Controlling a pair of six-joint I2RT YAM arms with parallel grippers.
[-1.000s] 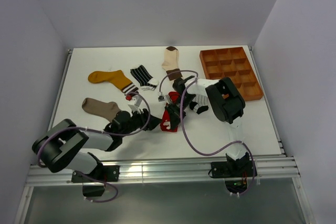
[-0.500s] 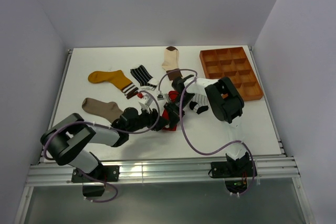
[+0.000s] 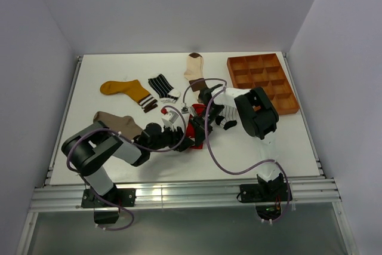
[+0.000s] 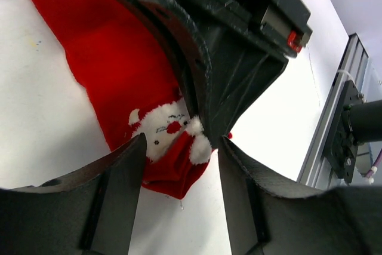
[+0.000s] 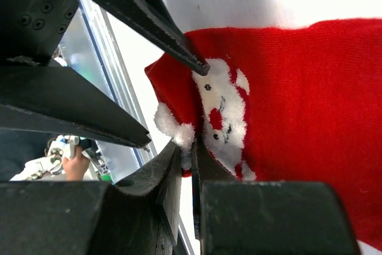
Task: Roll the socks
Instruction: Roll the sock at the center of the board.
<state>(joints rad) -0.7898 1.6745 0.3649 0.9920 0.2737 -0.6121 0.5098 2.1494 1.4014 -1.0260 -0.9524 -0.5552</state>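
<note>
Right tool [image 5: 187, 154] pinches red sock [image 5: 298, 117] edge.

An orange-brown compartmented tray [image 3: 265, 79] sits flat at the far right corner of the white table [image 3: 107, 67].

Table [image 3: 119, 67]: white, railed along its edges.
Back row: mustard sock [image 3: 122, 89], striped sock [image 3: 162, 86], cream sock [image 3: 194, 70].
Left: taupe sock [image 3: 113, 122].
Middle: red sock [image 3: 192, 131], pinstriped sock [image 3: 225, 115] near it.
Right rear: tray [image 3: 268, 111].
</note>
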